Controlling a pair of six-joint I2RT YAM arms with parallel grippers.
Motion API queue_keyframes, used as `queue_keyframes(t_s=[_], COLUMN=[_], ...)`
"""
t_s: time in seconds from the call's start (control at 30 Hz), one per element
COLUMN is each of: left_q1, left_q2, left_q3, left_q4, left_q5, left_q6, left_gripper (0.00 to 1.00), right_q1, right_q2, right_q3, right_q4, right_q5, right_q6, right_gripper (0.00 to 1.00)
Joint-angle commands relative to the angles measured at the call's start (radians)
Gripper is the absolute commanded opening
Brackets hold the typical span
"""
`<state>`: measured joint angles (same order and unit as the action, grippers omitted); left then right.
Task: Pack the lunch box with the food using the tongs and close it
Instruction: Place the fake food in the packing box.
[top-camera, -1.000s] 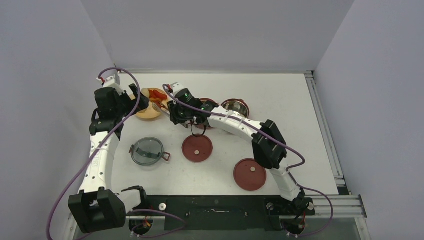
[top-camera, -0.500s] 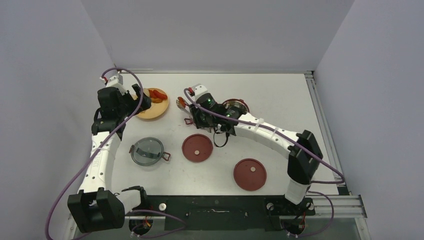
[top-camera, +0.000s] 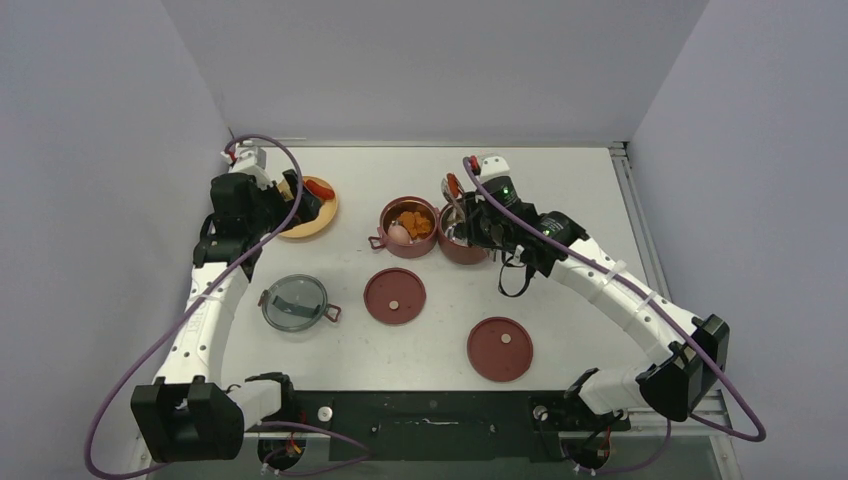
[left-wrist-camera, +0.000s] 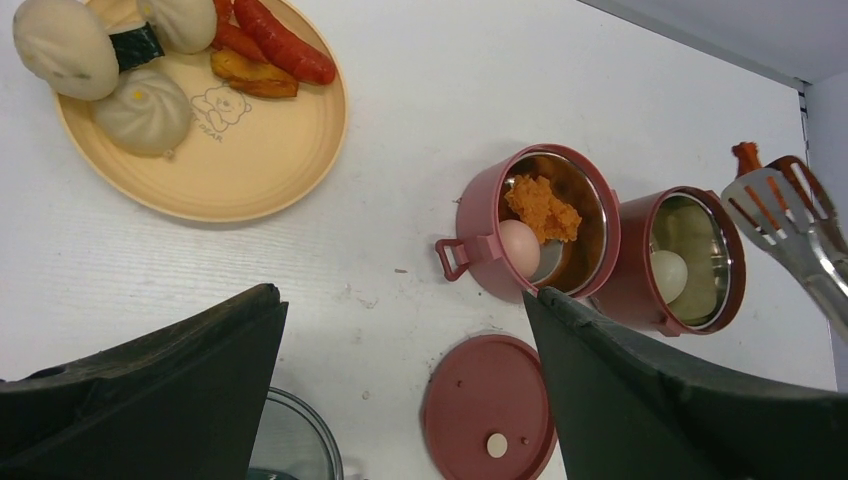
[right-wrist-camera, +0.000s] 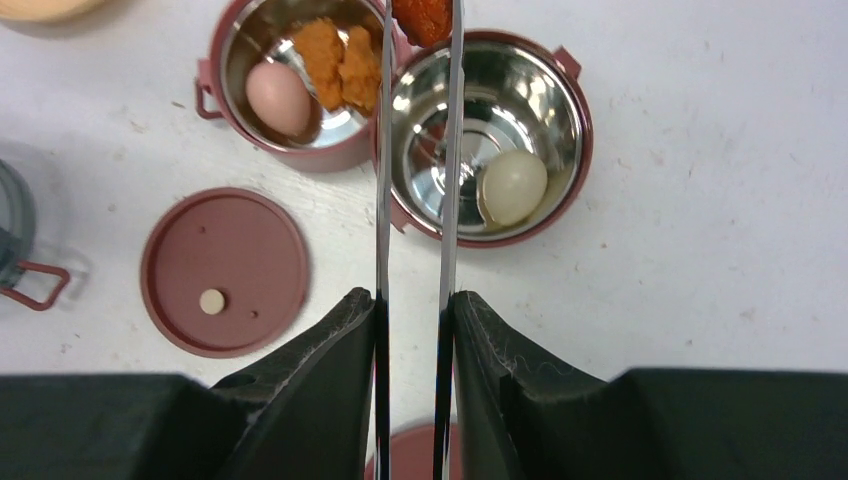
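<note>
Near edge, R of centre: flat maroon disc lid (top-camera: 500, 348), round, matte, pale button in the middle. Only a sliver of it shows at bottom of R wrist view.

Next back: second disc lid (top-camera: 394, 295), same make. To its L is the grey top lid (top-camera: 294, 302), translucent, w/ red-brown wire clip, cut off in both wrist views. All three lie flat on the white worktop (top-camera: 590, 180), apart from each other.

Mid-depth: two round maroon containers side by side, seem to touch, shiny steel inside.
- L container (left-wrist-camera: 478, 215): pinkish egg (right-wrist-camera: 277, 98) + crumbly orange lumps (right-wrist-camera: 340, 55).
- R container (right-wrist-camera: 520, 90): one smooth whitish ball (right-wrist-camera: 512, 187), rest bare steel. In top view mostly hidden by R arm.

R claw (right-wrist-camera: 415, 300) clenched on the tongs (left-wrist-camera: 790, 225): thin silver arms, slotted tips, joined end hidden in claw. Tips pinch a red piece (right-wrist-camera: 422, 20), cut off by frame top, over far-L rim of R container. Height above rim: cannot tell.

Far L: L claw (left-wrist-camera: 402, 300) spread wide, nothing in it, near the plate (left-wrist-camera: 290, 150). Plate is shallow, yellow, w/ bear print. On it: pale buns (left-wrist-camera: 150, 105), glossy red sausages (left-wrist-camera: 285, 45), brown-orange wedge (left-wrist-camera: 255, 75). In top view L claw covers part of plate.
</note>
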<state>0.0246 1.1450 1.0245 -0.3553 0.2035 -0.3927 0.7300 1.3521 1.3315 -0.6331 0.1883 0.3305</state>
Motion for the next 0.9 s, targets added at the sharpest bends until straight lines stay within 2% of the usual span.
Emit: queue_keyframes(t_s=[0.0, 0.47, 0.73, 0.87], left_q1=[-0.017, -0.017, -0.016, -0.017], left_q2=[0.003, 0.003, 0.006, 0.010], left_q3=[0.017, 0.020, 0.020, 0.020], left_q4=[0.036, 0.032, 0.033, 0.033], left_q5=[0.012, 0.024, 0.026, 0.024], left_q6=[-0.003, -0.002, -0.003, -0.002], left_gripper=[0.96, 0.96, 0.96, 0.96], right_q1=[-0.018, -0.032, -0.032, -0.032], right_q2=[-0.010, -0.020, -0.011, -0.010], right_q3=[-0.051, -0.159, -0.187, -0.197], right_q4=[-0.065, -0.035, -0.007, 0.003], right_q5=[0.026, -0.008, -0.002, 0.000], right_q6=[0.046, 0.105, 0.114, 0.116], right_gripper=[0.05, 0.06, 0.20, 0.31])
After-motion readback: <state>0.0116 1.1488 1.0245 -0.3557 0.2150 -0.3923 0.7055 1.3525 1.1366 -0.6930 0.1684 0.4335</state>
